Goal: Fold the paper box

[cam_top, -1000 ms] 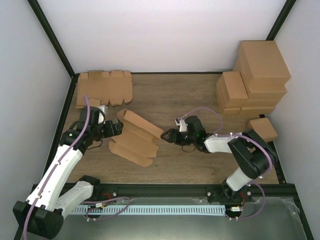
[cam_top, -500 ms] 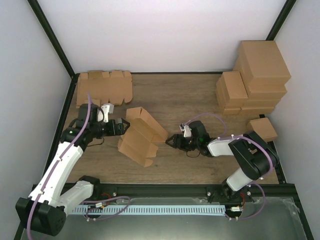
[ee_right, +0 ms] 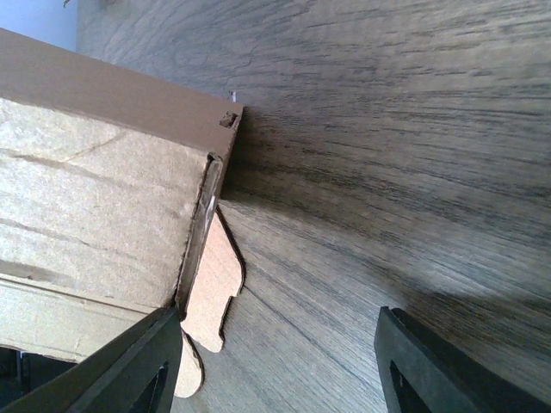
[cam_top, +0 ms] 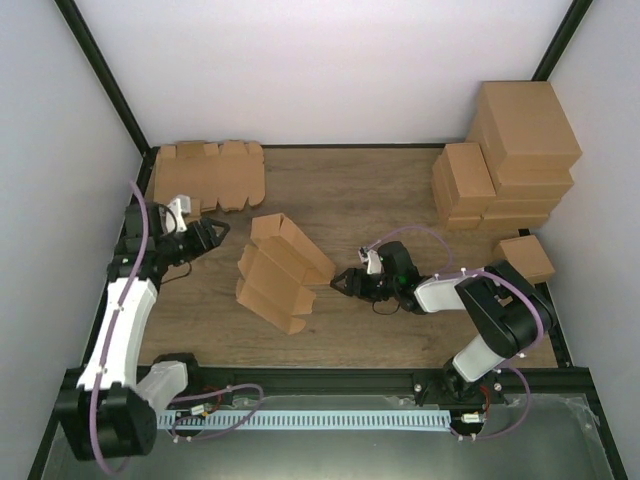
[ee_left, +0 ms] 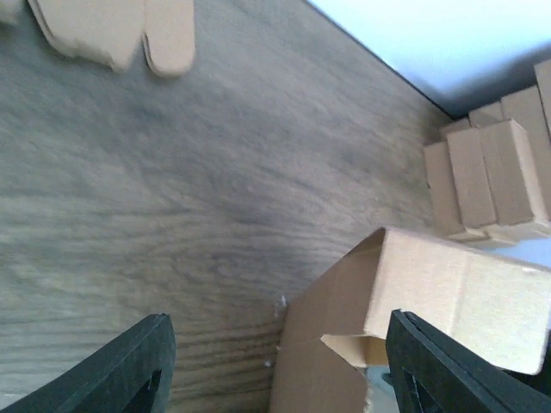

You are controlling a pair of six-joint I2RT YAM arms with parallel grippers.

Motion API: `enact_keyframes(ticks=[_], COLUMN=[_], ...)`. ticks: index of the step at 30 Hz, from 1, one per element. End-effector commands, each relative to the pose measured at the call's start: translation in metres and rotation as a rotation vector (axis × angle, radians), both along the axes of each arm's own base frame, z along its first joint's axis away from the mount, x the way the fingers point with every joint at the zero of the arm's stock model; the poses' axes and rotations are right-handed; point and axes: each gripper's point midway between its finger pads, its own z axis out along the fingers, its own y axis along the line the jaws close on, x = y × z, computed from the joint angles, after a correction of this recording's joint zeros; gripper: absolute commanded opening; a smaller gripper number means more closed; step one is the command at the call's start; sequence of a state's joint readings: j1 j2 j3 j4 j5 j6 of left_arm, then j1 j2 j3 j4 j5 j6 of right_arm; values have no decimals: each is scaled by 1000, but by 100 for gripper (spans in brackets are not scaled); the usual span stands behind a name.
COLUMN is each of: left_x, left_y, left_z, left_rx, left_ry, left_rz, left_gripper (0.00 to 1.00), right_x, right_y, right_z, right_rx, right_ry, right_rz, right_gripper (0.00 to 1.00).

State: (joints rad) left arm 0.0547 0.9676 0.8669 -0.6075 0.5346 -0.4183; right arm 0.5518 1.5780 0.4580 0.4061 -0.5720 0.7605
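1. The paper box [cam_top: 283,270], partly folded, lies mid-table, slightly left of centre.
2. The right gripper [cam_top: 341,281] sits just beside its right edge, jaws apart, holding nothing.
3. The left gripper [cam_top: 214,233], jaws apart, hangs apart from it, nearer the left edge.
4. The table [cam_top: 350,200] shows open wood out to the far edge. Flat cardboard blanks [cam_top: 208,177] lie in the far left corner and stacked boxes [cam_top: 505,160] in the far right.

We see a dark wood-grain surface [cam_top: 350,200] boxed in by plain white panels: back wall [cam_top: 330,70], left wall [cam_top: 40,200], right wall [cam_top: 610,200]. Black frame posts [cam_top: 104,75] in the rear corners. Grey metal strip [cam_top: 330,455] along the near edge. Light soft, even; shadows faint.
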Motion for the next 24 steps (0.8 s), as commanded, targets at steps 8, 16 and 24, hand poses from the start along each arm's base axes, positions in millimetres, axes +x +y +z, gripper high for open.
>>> enact_keyframes(ticks=[8, 16, 24], left_x=[2, 3, -2], left_y=[-43, -57, -84], left_z=[-51, -50, -48], left_rx=[-352, -391, -380], left_ry=[149, 152, 166], left_rz=[-234, -292, -384], left_gripper=[77, 80, 80], right_x=[-1, -2, -1], right_y=[-9, -10, -24], right_z=[-16, -20, -25], right_rx=[-51, -64, -152], right_ry=[22, 29, 13], right_rz=[-14, -14, -44], right_gripper=[64, 64, 64])
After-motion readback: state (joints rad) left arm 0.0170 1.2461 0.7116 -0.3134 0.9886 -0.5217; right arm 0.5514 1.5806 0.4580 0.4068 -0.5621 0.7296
